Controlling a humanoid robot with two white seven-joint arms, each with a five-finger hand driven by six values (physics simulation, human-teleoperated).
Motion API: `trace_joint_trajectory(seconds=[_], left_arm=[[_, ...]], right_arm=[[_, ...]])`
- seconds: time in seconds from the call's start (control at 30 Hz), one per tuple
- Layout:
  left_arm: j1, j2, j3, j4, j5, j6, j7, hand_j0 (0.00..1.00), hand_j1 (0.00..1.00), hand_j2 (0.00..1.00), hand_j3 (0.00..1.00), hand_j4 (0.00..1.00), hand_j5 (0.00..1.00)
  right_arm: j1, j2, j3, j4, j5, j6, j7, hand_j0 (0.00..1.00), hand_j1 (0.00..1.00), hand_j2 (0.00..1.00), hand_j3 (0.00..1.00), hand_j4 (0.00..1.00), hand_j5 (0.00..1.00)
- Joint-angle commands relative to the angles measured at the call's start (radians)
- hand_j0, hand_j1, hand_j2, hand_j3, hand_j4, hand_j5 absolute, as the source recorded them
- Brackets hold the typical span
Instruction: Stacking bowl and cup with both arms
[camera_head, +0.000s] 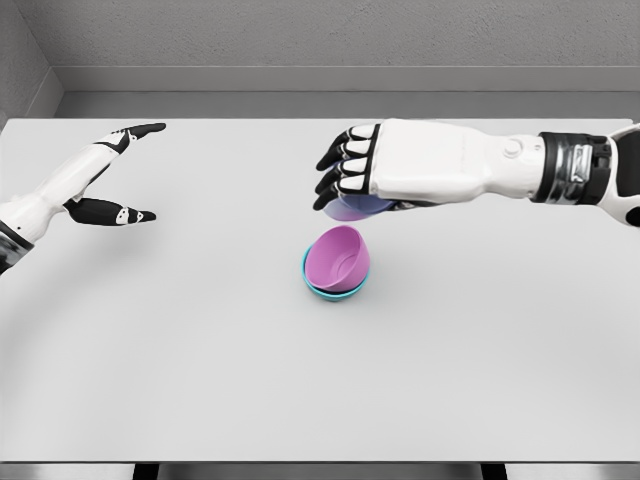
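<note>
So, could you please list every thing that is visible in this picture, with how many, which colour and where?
pink bowl: one, pink, near the middle of the table, sitting tilted inside the teal bowl.
teal bowl: one, teal, under the pink bowl; only its rim shows.
purple cup: one, purple, held in the right robot hand, above and just behind the bowls; mostly hidden by the fingers.
table: one, light grey, fills most of the view.
wall: grey, behind the table.
left robot hand: one, white and black, far left over the table, fingers spread, holding nothing.
right robot hand: one, white and black, coming in from the right, closed on the purple cup.
</note>
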Motion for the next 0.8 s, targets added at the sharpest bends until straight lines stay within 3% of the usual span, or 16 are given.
trace_joint_trajectory(seconds=[0.0,0.27,0.77], left_arm=[[-0.002,0.001,0.0,0.01,0.008,0.002,0.001,1.0,1.0,1.0,1.0,1.0,1.0],[-0.006,-0.013,-0.001,0.033,0.005,0.002,-0.001,1.0,1.0,1.0,1.0,1.0,1.0],[-0.014,-0.014,-0.004,0.037,0.005,0.002,-0.001,1.0,1.0,1.0,1.0,1.0,1.0]], right_arm=[[0.0,0.004,0.0,0.0,-0.007,0.001,-0.001,0.77,0.77,0.77,0.77,0.77,0.77],[0.003,0.013,0.006,0.0,-0.002,0.001,-0.001,0.84,0.84,0.84,0.84,0.84,0.84],[0.04,0.036,0.024,0.001,0.053,0.001,-0.001,0.85,0.85,0.85,0.85,0.85,0.85]])
